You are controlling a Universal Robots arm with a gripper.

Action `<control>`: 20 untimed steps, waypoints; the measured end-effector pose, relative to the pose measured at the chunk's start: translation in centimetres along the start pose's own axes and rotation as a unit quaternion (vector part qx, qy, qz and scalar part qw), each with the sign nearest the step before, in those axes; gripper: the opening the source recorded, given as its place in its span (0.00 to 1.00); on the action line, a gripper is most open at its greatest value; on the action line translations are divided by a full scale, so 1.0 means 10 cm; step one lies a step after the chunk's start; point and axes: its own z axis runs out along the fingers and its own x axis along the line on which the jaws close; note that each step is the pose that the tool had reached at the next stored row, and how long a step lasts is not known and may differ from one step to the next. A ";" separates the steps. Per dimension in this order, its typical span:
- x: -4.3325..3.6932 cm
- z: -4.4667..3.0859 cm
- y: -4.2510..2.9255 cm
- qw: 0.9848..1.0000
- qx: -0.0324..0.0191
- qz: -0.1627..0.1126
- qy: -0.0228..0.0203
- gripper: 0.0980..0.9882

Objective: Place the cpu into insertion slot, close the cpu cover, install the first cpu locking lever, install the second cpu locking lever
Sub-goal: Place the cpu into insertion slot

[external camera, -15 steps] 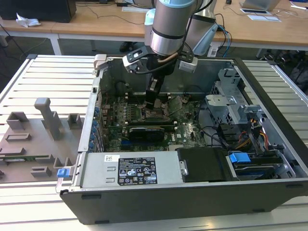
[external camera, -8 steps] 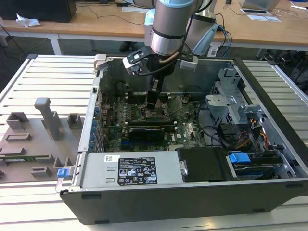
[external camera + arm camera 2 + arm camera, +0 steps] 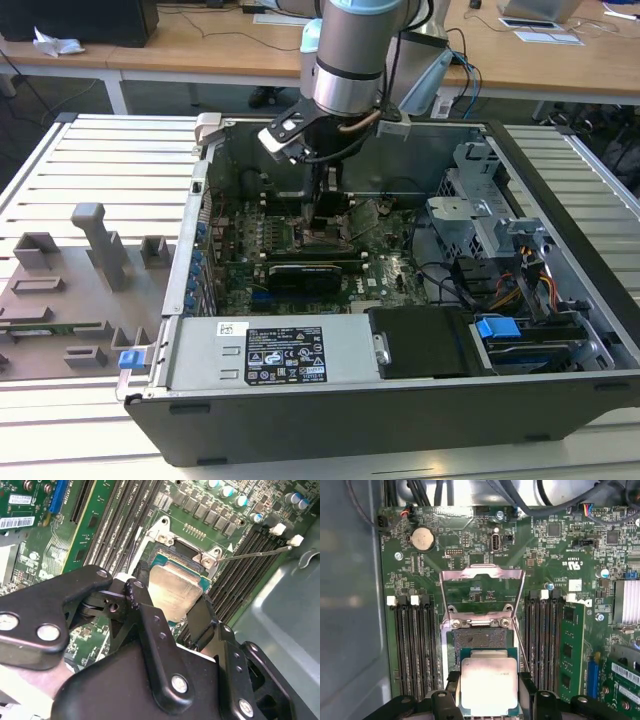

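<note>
The room was a workshop, with long wooden tables [image 3: 200,55] across the back. Nearer, a pale slatted table [image 3: 90,160] carried an open computer case [image 3: 400,410] lying on its side, with grey fixture blocks [image 3: 95,250] set out at the exterior view's left. The arm [image 3: 350,60] reached down into the case over the green motherboard [image 3: 390,275], and its hand [image 3: 325,215] hung low above the middle of the board.

In the first wrist view the cpu cover [image 3: 470,570] was swung open, its square frame lying back from the socket [image 3: 480,639], whose contact field was bare. In the second wrist view a thin locking lever [image 3: 250,554] stood out sideways across the memory slots [image 3: 255,542], clear of the opening.

The hand [image 3: 488,695] was closed on the cpu [image 3: 487,680], with black fingers [image 3: 526,690] at two opposite edges. The chip hung partly over one end of the socket, not seated. Whether it touched the frame could not be told.

Done well, this step would have meant squaring the cpu's edges to the socket walls and centring it fully over the opening. It should then have gone down flat, without sliding across the contacts, and been released only once it lay level. A tilted or offset drop looked like the main risk, since the chip overlapped only part of the socket.
</note>
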 end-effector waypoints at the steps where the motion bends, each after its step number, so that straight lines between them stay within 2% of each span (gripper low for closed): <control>1: 0.000 0.001 -0.001 1.000 -0.011 0.000 0.000 0.50; 5: 0.000 0.003 -0.003 0.999 -0.044 0.002 0.001 0.50; 6: 0.000 0.003 -0.005 0.998 -0.057 0.002 0.002 0.50; 8: 0.000 0.004 -0.008 0.997 -0.072 0.003 0.002 0.50; 9: 0.000 0.004 -0.008 0.997 -0.075 0.003 0.002 0.50; 11: 0.000 0.004 -0.008 0.997 -0.076 0.003 0.003 0.50; 13: -0.001 0.009 -0.028 0.997 -0.076 0.003 0.002 0.50; 15: -0.002 0.025 -0.092 0.997 -0.076 0.003 0.002 0.50; 20: -0.003 0.046 -0.157 0.997 -0.076 0.003 0.002 0.50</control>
